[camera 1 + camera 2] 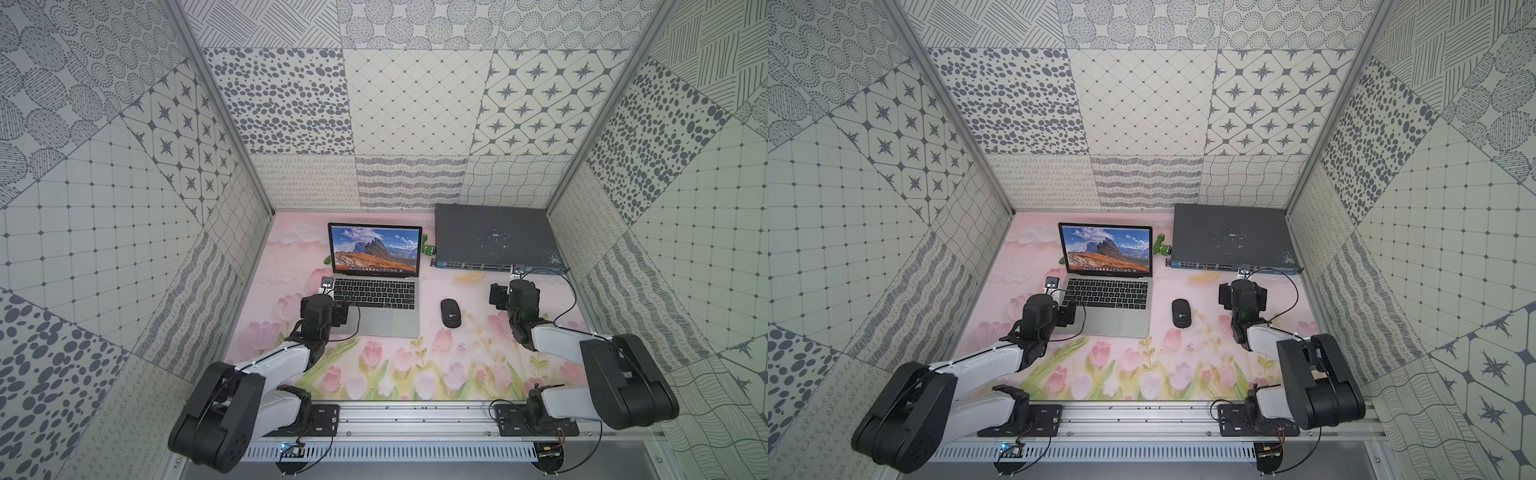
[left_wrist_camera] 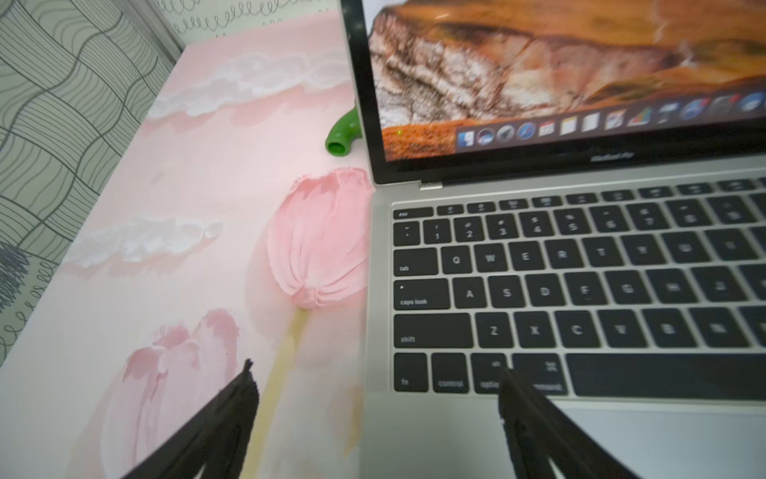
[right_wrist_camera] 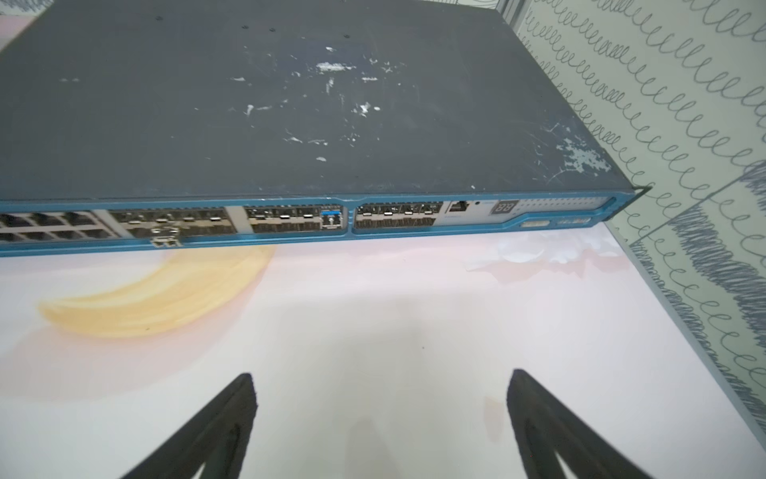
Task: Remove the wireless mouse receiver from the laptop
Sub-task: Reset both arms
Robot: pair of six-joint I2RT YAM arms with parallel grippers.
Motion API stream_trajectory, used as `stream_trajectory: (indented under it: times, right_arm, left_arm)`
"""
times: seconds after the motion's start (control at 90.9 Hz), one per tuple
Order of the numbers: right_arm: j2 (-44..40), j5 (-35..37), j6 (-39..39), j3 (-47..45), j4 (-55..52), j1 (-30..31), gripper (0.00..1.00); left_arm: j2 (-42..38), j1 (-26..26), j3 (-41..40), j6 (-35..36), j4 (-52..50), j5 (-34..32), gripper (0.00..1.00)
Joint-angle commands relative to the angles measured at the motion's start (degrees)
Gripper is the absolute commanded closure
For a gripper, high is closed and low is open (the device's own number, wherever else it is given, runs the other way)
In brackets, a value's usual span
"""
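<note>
Top views: slim silver-grey laptop (image 1: 386, 320) stood open on pink tulip-painted mat (image 1: 415, 374), patterned walls close around; tiny black wireless mouse receiver not found.
Left wrist: my left gripper (image 2: 377, 369) gaped empty astride the laptop's left edge; I judged: locate stub, pinch squarely, pull straight.
Right wrist: my right gripper (image 3: 381, 375) gaped empty over bare mat, facing flat dark grey network switch (image 3: 290, 103).

The left arm (image 1: 274, 361) and right arm (image 1: 557, 340) pair white link shells with rounded black joint housings; thin black cables (image 1: 575, 296) loop alongside. The left claw (image 2: 376, 369) and right claw (image 3: 380, 375) have dark tapered fingers (image 3: 215, 435).
</note>
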Motion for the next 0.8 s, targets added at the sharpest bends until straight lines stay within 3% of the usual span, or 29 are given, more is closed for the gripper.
stream_trajectory:
  times: [0.0,0.033,0.088,0.154,0.297,0.352,0.792]
  right_arm:
    - [5.16,-5.26,-1.53,-1.57,25.33,-2.24,0.03]
    - [6.51,-7.18,-1.54,-1.81,25.76,-2.65,0.03]
    - [9.14,-7.94,-2.05,-2.18,30.19,-2.89,0.03]
    - [7.56,-9.91,-1.62,-0.39,24.34,-3.54,0.03]
    - [7.8,-7.97,0.22,1.06,21.81,-4.42,0.03]
    - [7.78,-8.0,0.28,1.09,21.66,-4.41,0.03]
    - [7.78,-8.0,0.24,1.17,21.57,-4.38,0.03]
  left_arm:
    - [13.53,6.92,1.13,-0.03,30.66,12.36,0.1]
    - [17.54,7.31,1.29,0.96,35.21,12.84,0.09]
    - [14.24,7.39,4.49,0.2,21.92,15.45,0.09]
    - [16.72,6.89,4.49,3.05,27.15,17.06,0.03]
    - [15.32,6.75,7.53,1.53,18.62,15.78,0.01]
    - [16.36,6.67,6.64,2.63,22.38,15.75,0.01]
    - [15.96,6.67,7.32,2.49,20.4,16.01,0.01]
